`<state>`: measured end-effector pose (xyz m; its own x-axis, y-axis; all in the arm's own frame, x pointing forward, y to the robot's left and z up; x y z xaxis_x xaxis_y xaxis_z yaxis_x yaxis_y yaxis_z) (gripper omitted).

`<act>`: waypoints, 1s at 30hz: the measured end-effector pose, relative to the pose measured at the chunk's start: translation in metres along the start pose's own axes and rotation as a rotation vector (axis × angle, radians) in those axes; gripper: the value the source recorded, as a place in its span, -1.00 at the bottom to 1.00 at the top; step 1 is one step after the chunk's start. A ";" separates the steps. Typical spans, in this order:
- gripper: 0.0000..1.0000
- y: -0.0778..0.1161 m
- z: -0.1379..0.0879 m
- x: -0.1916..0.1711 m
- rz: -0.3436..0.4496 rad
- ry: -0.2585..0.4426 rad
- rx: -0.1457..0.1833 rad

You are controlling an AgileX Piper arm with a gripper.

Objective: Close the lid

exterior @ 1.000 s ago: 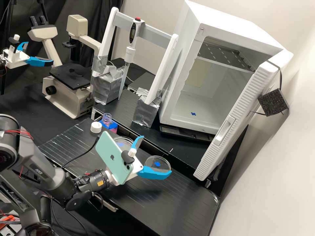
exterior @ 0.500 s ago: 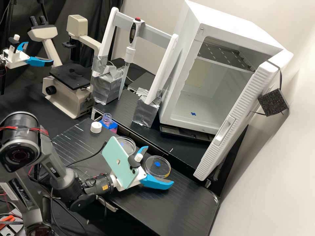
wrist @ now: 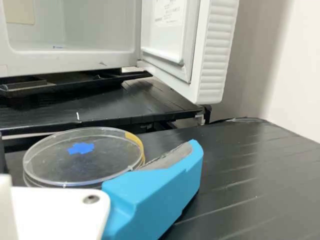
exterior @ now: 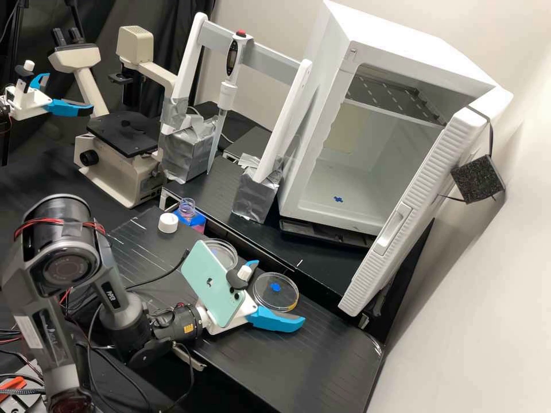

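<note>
An empty gripper [exterior: 276, 293] spreads its blue fingers wide near a blue-marked clear dish [exterior: 274, 299] lying flat on the black desk [exterior: 327, 367], near a second clear dish [exterior: 229, 256]. An open-doored white cabinet [exterior: 344, 192] stands beyond.

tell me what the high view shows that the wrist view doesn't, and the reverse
From the high view: the microscope, the pipette, the bottle, the white cap and the phone. From the wrist view: the printed label on the door's inner face. In both: the blue-marked dish, the incubator with its door open, and a blue finger.
</note>
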<state>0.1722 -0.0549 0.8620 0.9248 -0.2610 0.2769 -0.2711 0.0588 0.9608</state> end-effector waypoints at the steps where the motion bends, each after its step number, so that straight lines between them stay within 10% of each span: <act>1: 1.00 0.000 0.000 0.000 0.002 0.001 0.000; 9: 1.00 0.001 0.001 0.004 0.007 0.001 0.000; 10: -1.00 0.001 0.001 0.004 0.007 0.001 0.000; 30: -1.00 0.000 0.000 0.004 0.017 -0.006 0.008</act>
<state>0.1757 -0.0559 0.8634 0.9185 -0.2659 0.2928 -0.2887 0.0552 0.9558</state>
